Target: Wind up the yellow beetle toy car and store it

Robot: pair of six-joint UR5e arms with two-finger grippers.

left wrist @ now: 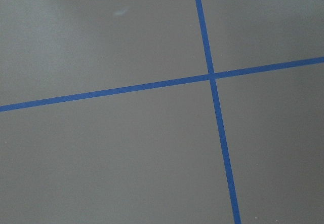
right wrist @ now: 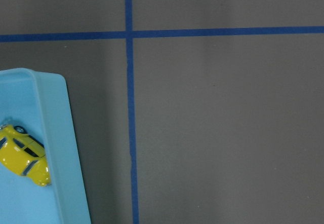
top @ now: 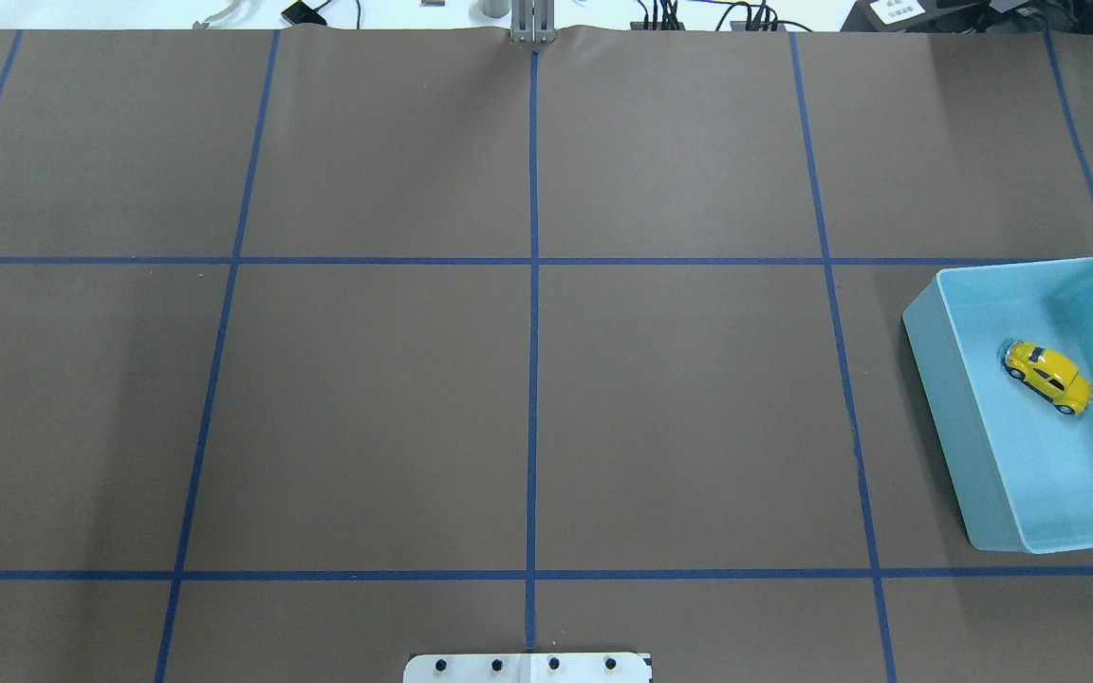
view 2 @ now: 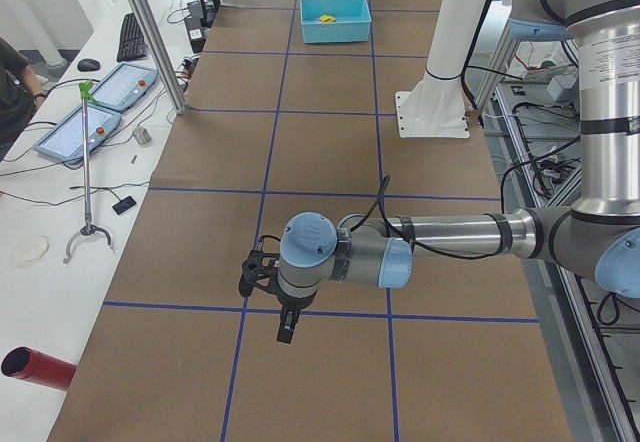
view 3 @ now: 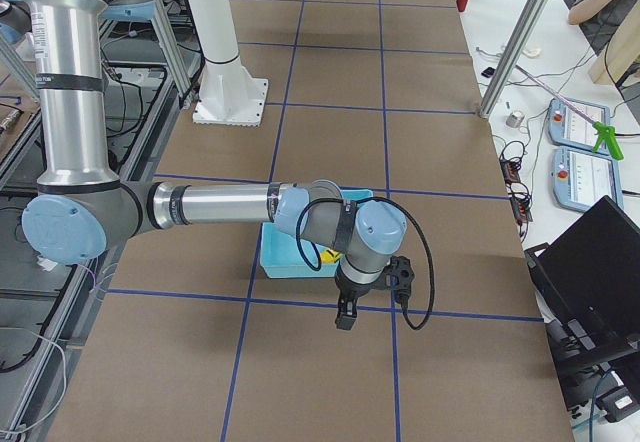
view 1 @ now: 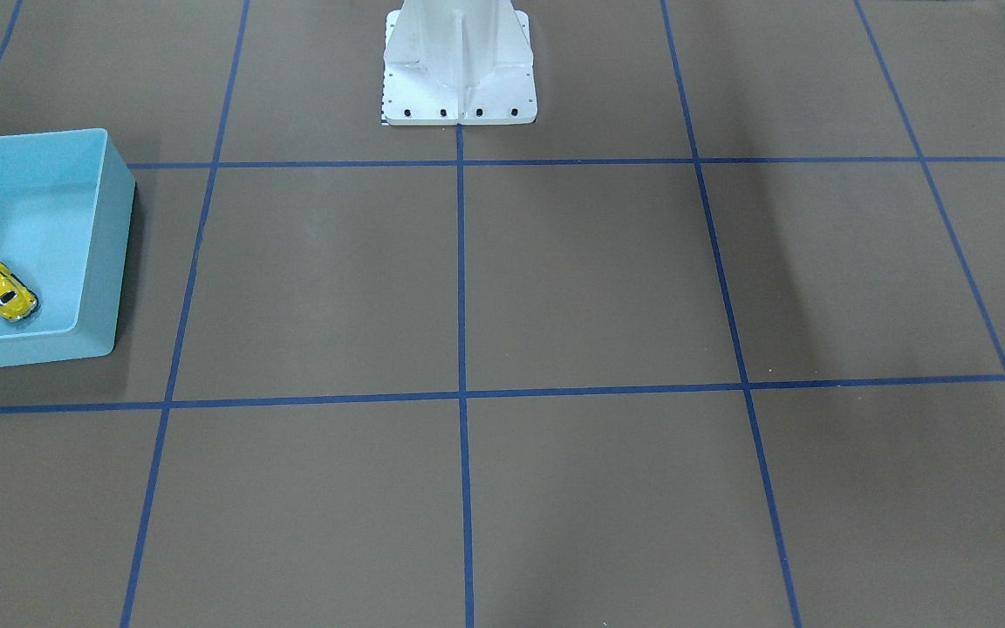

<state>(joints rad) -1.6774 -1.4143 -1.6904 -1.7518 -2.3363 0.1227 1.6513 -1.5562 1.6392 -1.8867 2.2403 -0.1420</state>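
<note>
Exterior right view, nearest: right gripper (view 3: 342,323) above table (view 3: 300,387); cannot tell finger spread. Just beyond it: light blue bin (view 3: 275,258), yellow beetle toy car (top: 1049,377) upright inside. Far beyond: white pedestal.

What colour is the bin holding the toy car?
Light blue; the bin shows best in the overhead view.

My right arm (view 3: 220,205) reaches low across the brown table (view 3: 320,382), its wrist bent so my right gripper (view 3: 344,322) points down over a blue tape line (view 3: 180,295). I cannot tell how its jaws stand. The light blue bin (view 3: 290,257) sits just behind, partly hidden. The white pedestal (view 3: 225,82) stands farther back.
</note>
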